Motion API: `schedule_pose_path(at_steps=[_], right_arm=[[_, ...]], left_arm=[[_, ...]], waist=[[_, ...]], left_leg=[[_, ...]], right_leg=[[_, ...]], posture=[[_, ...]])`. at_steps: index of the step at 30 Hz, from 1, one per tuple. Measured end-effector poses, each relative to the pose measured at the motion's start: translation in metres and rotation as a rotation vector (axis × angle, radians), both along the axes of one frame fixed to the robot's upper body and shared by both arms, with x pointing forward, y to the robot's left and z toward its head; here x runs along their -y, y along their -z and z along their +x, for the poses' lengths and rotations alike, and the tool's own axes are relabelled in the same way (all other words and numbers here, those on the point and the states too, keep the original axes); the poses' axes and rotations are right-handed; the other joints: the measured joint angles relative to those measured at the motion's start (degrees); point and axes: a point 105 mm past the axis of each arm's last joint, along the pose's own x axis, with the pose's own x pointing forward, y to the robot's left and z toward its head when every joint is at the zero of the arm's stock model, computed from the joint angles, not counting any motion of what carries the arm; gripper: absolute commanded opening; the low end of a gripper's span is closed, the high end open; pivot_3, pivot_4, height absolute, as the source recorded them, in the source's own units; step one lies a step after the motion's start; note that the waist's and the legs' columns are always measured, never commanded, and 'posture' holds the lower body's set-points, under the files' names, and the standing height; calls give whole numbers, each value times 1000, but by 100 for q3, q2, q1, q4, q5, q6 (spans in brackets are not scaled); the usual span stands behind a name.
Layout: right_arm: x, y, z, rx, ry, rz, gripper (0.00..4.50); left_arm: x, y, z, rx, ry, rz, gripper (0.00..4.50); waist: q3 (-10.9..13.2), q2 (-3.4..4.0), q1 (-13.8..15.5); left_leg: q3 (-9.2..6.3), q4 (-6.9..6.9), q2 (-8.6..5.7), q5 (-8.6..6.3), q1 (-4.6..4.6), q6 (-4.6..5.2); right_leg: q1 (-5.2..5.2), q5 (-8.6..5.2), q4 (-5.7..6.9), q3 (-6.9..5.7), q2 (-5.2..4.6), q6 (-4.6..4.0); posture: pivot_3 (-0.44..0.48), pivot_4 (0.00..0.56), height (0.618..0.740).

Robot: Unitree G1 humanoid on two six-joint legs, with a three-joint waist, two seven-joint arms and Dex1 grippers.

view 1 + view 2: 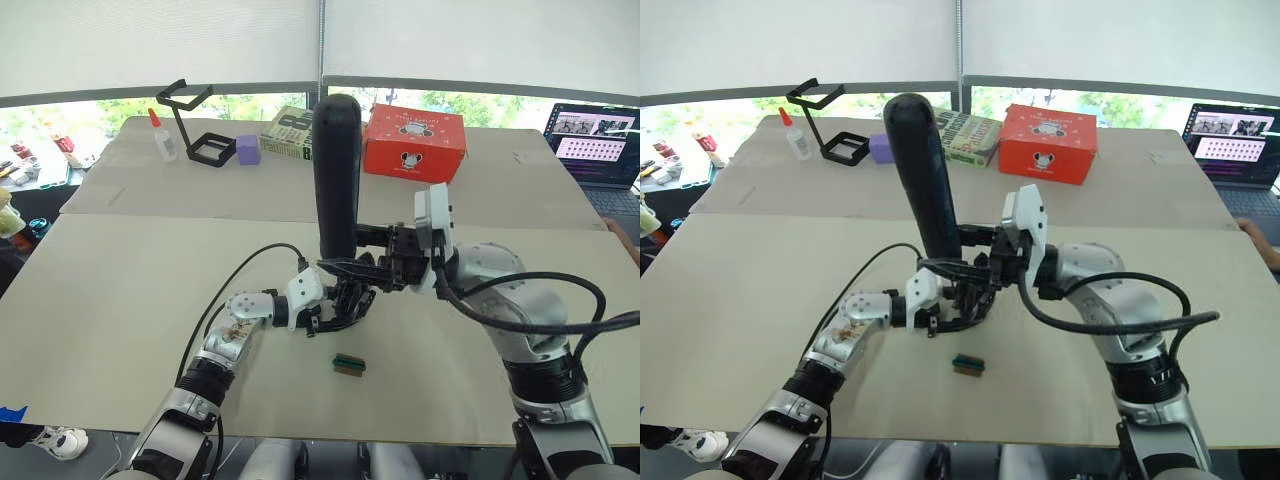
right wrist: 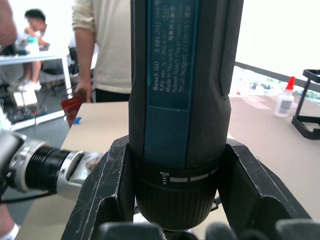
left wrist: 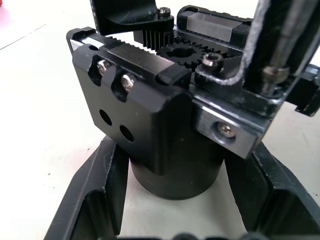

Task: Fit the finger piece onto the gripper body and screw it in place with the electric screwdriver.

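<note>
1. The left gripper [image 1: 335, 312] clamps the gripper body [image 3: 165, 120] low on the surface [image 1: 120, 300], one finger on each side of its round base. I judge this grasp is there to steady the part against the push and twist of driving a screw.
2. The left wrist view shows the body's top face turned up: a toothed rack, a small gear and several screw heads lie exposed, so the fastening points are open from above.
3. The right gripper [image 2: 175, 200] is clenched round the electric screwdriver [image 1: 337, 170], its fingers [image 2: 102, 185] pressing either side of the collar just below the blue label.
4. The screwdriver stands nearly upright, rounded end high and working end down over the gripper body. That suits a screw driven straight down.
5. A thin metal shaft [image 3: 280, 45] comes down at the edge of the left wrist view beside the body's top. I take it for the bit, though I cannot tell whether it is seated in a screw.
6. The finger piece cannot be told apart from the other black parts on the body.
7. A small green-and-black block [image 1: 348, 365] lies on the surface near the two grippers, touched by neither.
</note>
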Motion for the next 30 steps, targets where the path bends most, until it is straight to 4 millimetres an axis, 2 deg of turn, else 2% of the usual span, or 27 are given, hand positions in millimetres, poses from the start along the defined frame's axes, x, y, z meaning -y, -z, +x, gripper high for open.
schedule_pose_path(at_steps=[9, 15, 21, 30], right_arm=[[4, 7, -9, 119, -26, 3, 1911], [1, 11, -11, 115, -27, 11, 1911], [-6, 9, 1, 54, -2, 16, 1911], [-1, 10, 8, 33, 2, 20, 1911]], left_arm=[[0, 1, 2, -6, 6, 8, 2306], [-1, 2, 2, -9, 3, 14, 2306], [-1, 2, 2, -9, 3, 15, 2306], [-2, 2, 2, -10, 1, 17, 2306]], waist=[[-2, -1, 12], [-2, 0, 12], [-2, 0, 9], [-2, 0, 8]], left_leg=[[0, 0, 0, 0, 22, 0], [0, -15, 8, -1, 62, -1], [-1, -16, 8, -1, 64, -1], [-1, -20, 8, -2, 75, -1]], right_leg=[[21, 0, -1, -2, 9, 0], [57, -1, -10, 6, 2, 0], [58, -1, -10, 29, 2, -1], [69, -1, -13, 32, 2, -1]], posture=[[0, 150, 740], [0, 150, 740], [0, 150, 740], [0, 150, 740]])
